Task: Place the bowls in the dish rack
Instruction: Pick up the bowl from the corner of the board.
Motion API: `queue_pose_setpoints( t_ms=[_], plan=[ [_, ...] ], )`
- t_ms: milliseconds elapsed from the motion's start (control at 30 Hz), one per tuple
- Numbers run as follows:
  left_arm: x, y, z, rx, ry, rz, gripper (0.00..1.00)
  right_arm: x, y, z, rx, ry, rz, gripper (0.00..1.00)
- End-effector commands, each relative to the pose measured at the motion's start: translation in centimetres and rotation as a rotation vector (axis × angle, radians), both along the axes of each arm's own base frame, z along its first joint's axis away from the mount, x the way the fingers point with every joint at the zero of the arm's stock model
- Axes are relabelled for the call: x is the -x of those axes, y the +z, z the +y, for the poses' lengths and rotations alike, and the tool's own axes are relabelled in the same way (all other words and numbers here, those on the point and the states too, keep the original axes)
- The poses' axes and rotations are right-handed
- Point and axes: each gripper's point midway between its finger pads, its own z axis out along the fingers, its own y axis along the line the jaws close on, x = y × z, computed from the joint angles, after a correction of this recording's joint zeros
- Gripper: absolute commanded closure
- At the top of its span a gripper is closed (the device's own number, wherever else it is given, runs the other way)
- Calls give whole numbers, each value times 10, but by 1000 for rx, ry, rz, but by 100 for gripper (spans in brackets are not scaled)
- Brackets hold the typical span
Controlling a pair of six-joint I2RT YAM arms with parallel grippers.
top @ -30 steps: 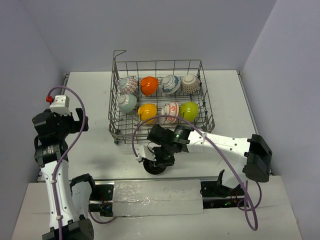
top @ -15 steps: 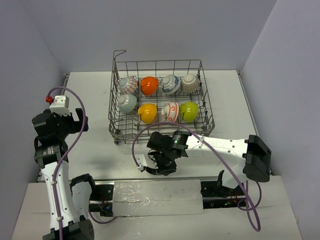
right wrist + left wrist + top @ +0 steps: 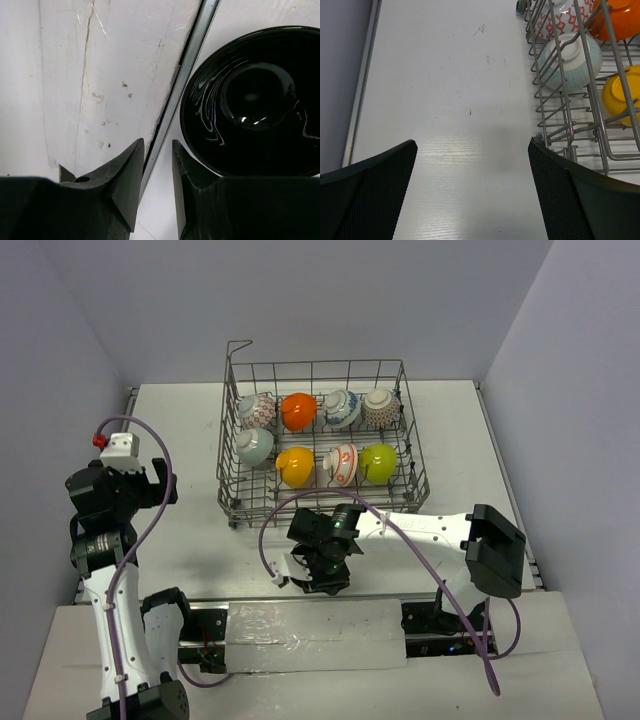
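The grey wire dish rack [image 3: 228, 440] stands at the back middle and holds several bowls: orange [image 3: 298, 411], blue-patterned [image 3: 341, 408], white-patterned [image 3: 380, 407], pale teal [image 3: 254, 447], yellow [image 3: 295, 465], red-and-white [image 3: 342, 463], lime green [image 3: 378, 462]. The glossy black bowl [image 3: 250, 100] sits upright on the table by its near edge strip. My right gripper [image 3: 158, 145] hangs low just beside it, jaws almost together with nothing between; its right finger overlaps the bowl's rim. In the top view the right gripper [image 3: 315, 575] hides the bowl. My left gripper [image 3: 472, 145] is open and empty over bare table left of the rack [image 3: 545, 115].
A metal strip [image 3: 185, 80] runs along the table's near edge, with a white taped board [image 3: 315, 635] beyond it. The rack's raised wire loop [image 3: 238, 345] stands at its back left corner. Walls close the table in on three sides.
My right gripper has moved down and slightly toward the near edge, staying low over the black bowl, and its arm has folded further left. The left arm has barely moved.
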Motion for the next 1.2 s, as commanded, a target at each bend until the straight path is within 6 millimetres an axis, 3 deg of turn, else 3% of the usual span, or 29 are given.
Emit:
queue_pose_setpoints(
  t_ms=[0,467,800,1167],
  plan=[
    [0,6,-4,6,-19,-40,1,3,2,6,-18,31,7,63],
    [-1,7,-5,6,-22,-46,1,-2,14,14,-48,32,-20,62],
    [-1,5,-5,7,-26,-39,1,-12,-3,20,-10,32,-45,59],
    [-1,4,-5,3,-32,-43,1,-15,-4,23,-11,28,-57,59]
  ],
)
